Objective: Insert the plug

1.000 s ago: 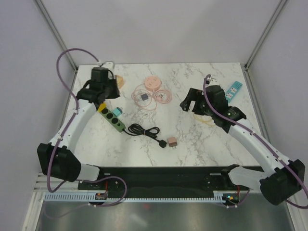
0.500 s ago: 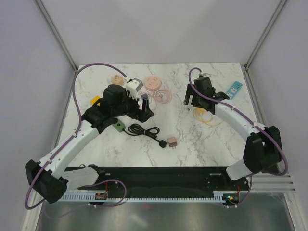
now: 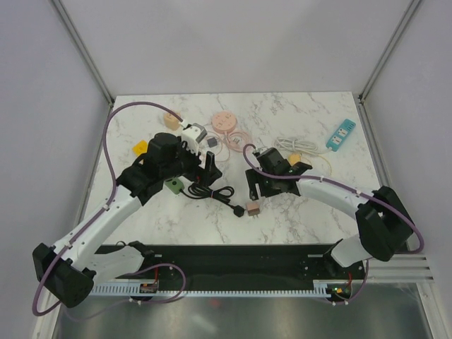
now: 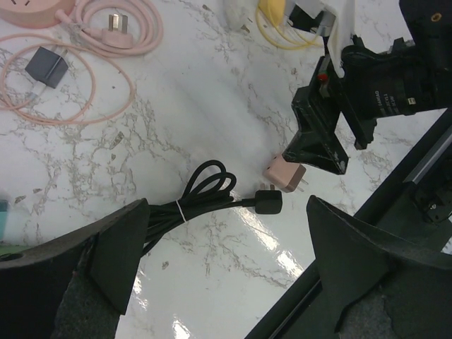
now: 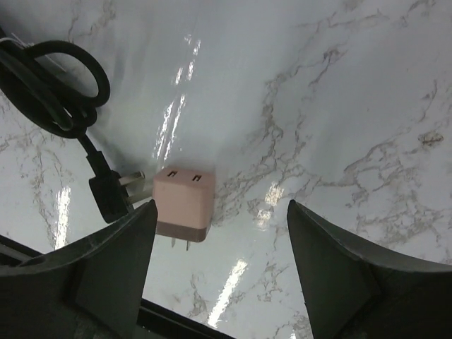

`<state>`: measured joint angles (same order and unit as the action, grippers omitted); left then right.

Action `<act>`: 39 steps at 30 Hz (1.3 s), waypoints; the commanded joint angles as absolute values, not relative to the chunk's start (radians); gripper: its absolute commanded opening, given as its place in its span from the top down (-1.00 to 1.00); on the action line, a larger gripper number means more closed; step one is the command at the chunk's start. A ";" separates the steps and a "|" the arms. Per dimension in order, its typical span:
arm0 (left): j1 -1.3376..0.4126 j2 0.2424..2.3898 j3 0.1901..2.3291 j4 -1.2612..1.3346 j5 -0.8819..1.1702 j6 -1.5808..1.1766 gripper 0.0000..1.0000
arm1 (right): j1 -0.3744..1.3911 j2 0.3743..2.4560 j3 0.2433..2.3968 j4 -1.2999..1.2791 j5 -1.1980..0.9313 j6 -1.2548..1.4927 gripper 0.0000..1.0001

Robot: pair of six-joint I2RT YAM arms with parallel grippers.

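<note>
Mostly hidden under left arm (image 3: 120,205), green power strip (image 3: 173,185), black plug (image 4: 269,203) on marble table (image 3: 296,226) near front edge, prongs facing pink adapter (image 5: 183,203) just beside, cord (image 4: 205,187) bundled, left gripper (image 4: 226,212) spread wide, empty, right gripper (image 5: 220,212) parted astride adapter, not touching.

The left gripper (image 3: 212,164) has swung from the worktop's far-left corner toward the middle. It is now above the coiled black cord (image 3: 209,191), and its jaws have spread wide. The right gripper (image 3: 258,187) has left the right side — it now hangs over the pink adapter (image 3: 252,207) near the front edge, its jaws apart but narrower than before.
</note>
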<state>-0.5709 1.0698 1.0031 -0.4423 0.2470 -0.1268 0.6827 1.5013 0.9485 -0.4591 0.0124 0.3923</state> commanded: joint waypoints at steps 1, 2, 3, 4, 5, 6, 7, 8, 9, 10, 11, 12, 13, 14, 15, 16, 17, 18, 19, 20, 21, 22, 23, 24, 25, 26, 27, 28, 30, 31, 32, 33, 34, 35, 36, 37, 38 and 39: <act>-0.568 1.045 1.008 -0.374 0.269 -0.118 -1.00 | 0.698 1.390 0.899 -0.462 0.021 0.408 -0.62; -0.568 1.051 1.011 -0.389 0.246 -0.129 -0.99 | 0.703 1.364 0.870 -0.462 0.021 0.411 -0.60; -0.566 1.071 1.028 -0.405 0.220 -0.141 -0.99 | 0.709 1.355 0.858 -0.462 0.028 0.414 -0.60; -0.561 1.087 1.041 -0.422 0.206 -0.156 -0.98 | 0.716 1.345 0.833 -0.462 0.032 0.420 -0.60; -0.555 1.103 1.057 -0.434 0.215 -0.164 -0.97 | 0.719 1.330 0.824 -0.463 0.037 0.425 -0.61; -0.539 1.129 1.083 -0.448 0.234 -0.176 -0.96 | 0.721 1.322 0.813 -0.460 0.038 0.428 -0.62; -0.525 1.138 1.094 -0.449 0.292 -0.210 -0.94 | 0.724 1.316 0.805 -0.457 0.040 0.431 -0.63; -0.512 1.146 1.109 -0.449 0.323 -0.230 -0.93 | 0.729 1.307 0.793 -0.456 0.040 0.434 -0.64; -0.496 1.149 1.114 -0.439 0.342 -0.248 -0.91 | 0.730 1.304 0.790 -0.451 0.043 0.433 -0.66; -0.492 1.149 1.114 -0.431 0.357 -0.279 -0.91 | 0.735 1.302 0.788 -0.449 0.041 0.434 -0.66; -0.483 1.146 1.112 -0.430 0.359 -0.287 -0.90 | 0.735 1.301 0.792 -0.449 0.043 0.434 -0.67; -0.476 1.147 1.112 -0.430 0.356 -0.297 -0.88 | 0.736 1.299 0.793 -0.448 0.043 0.434 -0.67; -0.463 1.150 1.111 -0.434 0.357 -0.326 -0.84 | 0.741 1.298 0.795 -0.445 0.034 0.434 -0.66; -0.419 1.152 1.109 -0.440 0.371 -0.350 -0.82 | 0.744 1.293 0.793 -0.440 0.025 0.430 -0.65; -0.388 1.155 1.103 -0.443 0.400 -0.374 -0.75 | 0.749 1.289 0.790 -0.428 0.017 0.426 -0.64; -0.353 1.161 1.094 -0.437 0.505 -0.415 -0.72 | 0.758 1.284 0.779 -0.422 0.014 0.422 -0.64; -0.281 1.163 1.068 -0.430 0.562 -0.435 -0.69 | 0.761 1.279 0.773 -0.417 0.017 0.423 -0.64; -0.249 1.163 1.051 -0.416 0.616 -0.471 -0.67 | 0.768 1.279 0.769 -0.407 0.018 0.426 -0.64; -0.220 1.163 1.034 -0.385 0.702 -0.488 -0.66 | 0.775 1.281 0.758 -0.402 0.018 0.431 -0.65; -0.197 1.155 1.000 -0.367 0.727 -0.500 -0.66 | 0.779 1.282 0.750 -0.394 0.021 0.436 -0.65; -0.166 1.149 0.990 -0.359 0.739 -0.517 -0.65 | 0.787 1.285 0.743 -0.376 0.021 0.449 -0.65; -0.158 1.144 0.980 -0.356 0.735 -0.517 -0.65 | 0.790 1.289 0.730 -0.370 0.021 0.454 -0.65; -0.147 1.132 0.971 -0.354 0.729 -0.517 -0.65 | 0.796 1.292 0.726 -0.361 0.029 0.457 -0.65; -0.144 1.129 0.966 -0.356 0.724 -0.520 -0.65 | 0.811 1.295 0.721 -0.344 0.040 0.466 -0.65; -0.143 1.126 0.960 -0.354 0.718 -0.522 -0.65 | 0.816 1.301 0.716 -0.339 0.052 0.468 -0.65; -0.141 1.123 0.959 -0.353 0.715 -0.523 -0.65 | 0.822 1.305 0.713 -0.334 0.078 0.469 -0.65; -0.141 1.123 0.957 -0.351 0.716 -0.526 -0.66 | 0.831 1.310 0.712 -0.325 0.089 0.471 -0.65; -0.141 1.124 0.954 -0.351 0.716 -0.528 -0.65 | 0.834 1.321 0.710 -0.319 0.100 0.471 -0.65; -0.141 1.131 0.951 -0.350 0.718 -0.532 -0.65 | 0.844 1.333 0.712 -0.304 0.115 0.474 -0.64; -0.141 1.132 0.947 -0.348 0.718 -0.534 -0.65 | 0.847 1.347 0.710 -0.295 0.117 0.476 -0.64; -0.141 1.135 0.945 -0.345 0.718 -0.535 -0.65 | 0.850 1.353 0.709 -0.279 0.121 0.474 -0.64; -0.141 1.141 0.943 -0.345 0.718 -0.540 -0.65 | 0.853 1.361 0.709 -0.273 0.126 0.479 -0.64; -0.141 1.144 0.940 -0.344 0.719 -0.543 -0.65 | 0.856 1.376 0.709 -0.268 0.127 0.480 -0.64; -0.141 1.146 0.937 -0.342 0.722 -0.548 -0.65 | 0.859 1.384 0.709 -0.264 0.130 0.480 -0.63; -0.141 1.149 0.937 -0.342 0.721 -0.549 -0.65 | 0.865 1.390 0.707 -0.259 0.133 0.482 -0.63; -0.141 1.152 0.930 -0.342 0.718 -0.552 -0.65 | 0.871 1.402 0.706 -0.258 0.141 0.483 -0.63; -0.141 1.154 0.924 -0.342 0.713 -0.558 -0.65 | 0.874 1.408 0.704 -0.247 0.141 0.485 -0.62; -0.141 1.154 0.914 -0.325 0.713 -0.572 -0.64 | 0.876 1.416 0.703 -0.241 0.140 0.483 -0.62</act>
<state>-0.1459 1.1522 0.9344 -0.3767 0.6895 -0.5205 0.8619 1.3960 0.7101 -0.2966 0.1093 0.4690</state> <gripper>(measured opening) 0.824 0.813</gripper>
